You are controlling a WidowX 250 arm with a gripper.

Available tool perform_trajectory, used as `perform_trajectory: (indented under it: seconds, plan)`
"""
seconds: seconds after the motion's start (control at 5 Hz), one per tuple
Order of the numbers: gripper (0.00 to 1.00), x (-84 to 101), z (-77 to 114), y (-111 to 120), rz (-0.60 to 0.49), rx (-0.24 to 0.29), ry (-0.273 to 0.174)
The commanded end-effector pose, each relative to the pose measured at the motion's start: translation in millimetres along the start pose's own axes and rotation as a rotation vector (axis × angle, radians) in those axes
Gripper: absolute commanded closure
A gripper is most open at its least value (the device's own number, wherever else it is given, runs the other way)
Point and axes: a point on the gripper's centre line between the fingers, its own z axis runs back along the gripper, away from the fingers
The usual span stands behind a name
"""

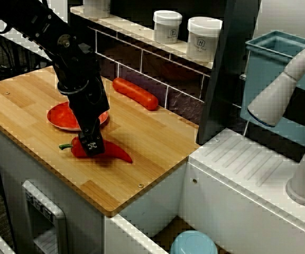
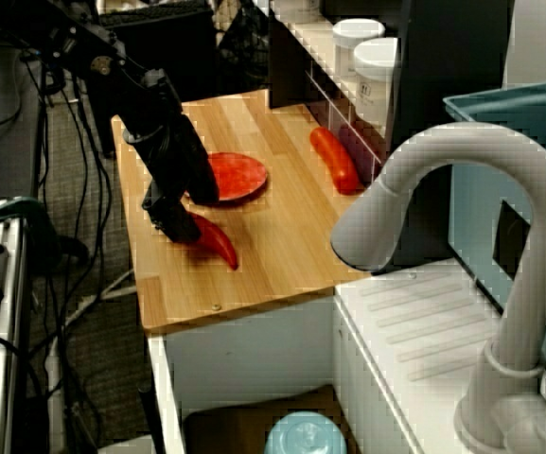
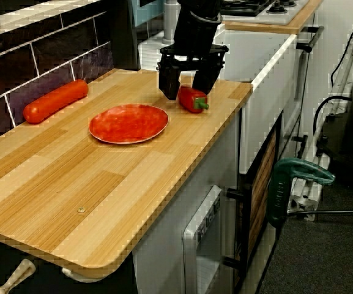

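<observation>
Black two-finger gripper (image 1: pixel 92 146) is down on the shiny red pointed pepper with a green stem (image 1: pixel 118 153). The pepper is lying on its side on the light wooden countertop (image 1: pixel 157 143), near the front edge and just beside the flat red round plate (image 1: pixel 56 119). They're close, but I can't tell if they touch.

In the view along the counter, the jaws look spread apart, with one finger (image 3: pixel 167 82) on each side of the pepper (image 3: pixel 193 99). So it's straddling the pepper, not squeezed shut. I can't make out if the pads actually press on it.

Further back there's a long red-orange sausage-shaped thing (image 1: pixel 136 93) lying along the dark tiled wall (image 1: pixel 141 63), well apart from the pepper. Two white lidded jars (image 1: pixel 167 26) sit on the ledge above.
</observation>
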Motion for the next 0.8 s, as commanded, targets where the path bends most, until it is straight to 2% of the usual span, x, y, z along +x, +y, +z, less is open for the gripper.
perform_trajectory:
  seconds: [0.0,0.2,0.4,0.6]
  plan:
    - [1.0,-1.9,1.3,2,-0.008,0.008,-0.014]
    - [1.0,-5.8,0.3,2,-0.007,0.01,-0.008]
    - [1.0,-7.9,9.7,5,0.001,-0.005,-0.019]
    - [1.0,-7.9,27.5,13,0.019,-0.031,-0.041]
